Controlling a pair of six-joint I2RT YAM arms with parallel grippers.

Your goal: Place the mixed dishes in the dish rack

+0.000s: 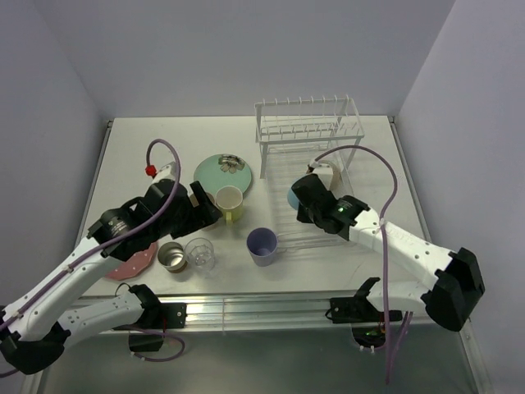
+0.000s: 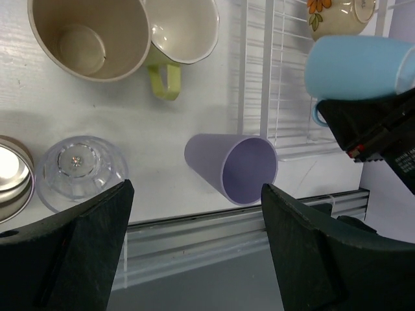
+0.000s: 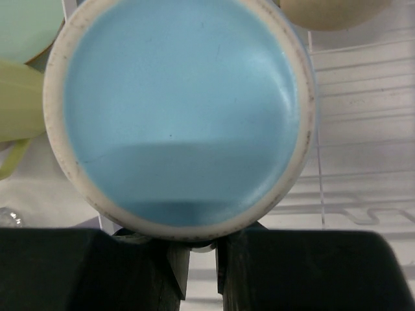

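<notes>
Cup [image 3: 175, 116], sky-blue glazed, handled: likely rigid, slick, chippable; best taken by handle or rim. Position: over lower basket [image 1: 303, 234] of white wire dish rack [image 1: 308, 123], base facing wrist camera. Right gripper [image 3: 201, 262] nipped close on its handle side, forearm angled inward. Left gripper [image 2: 196, 189] spread wide above upright lavender cup [image 2: 227, 168].
</notes>
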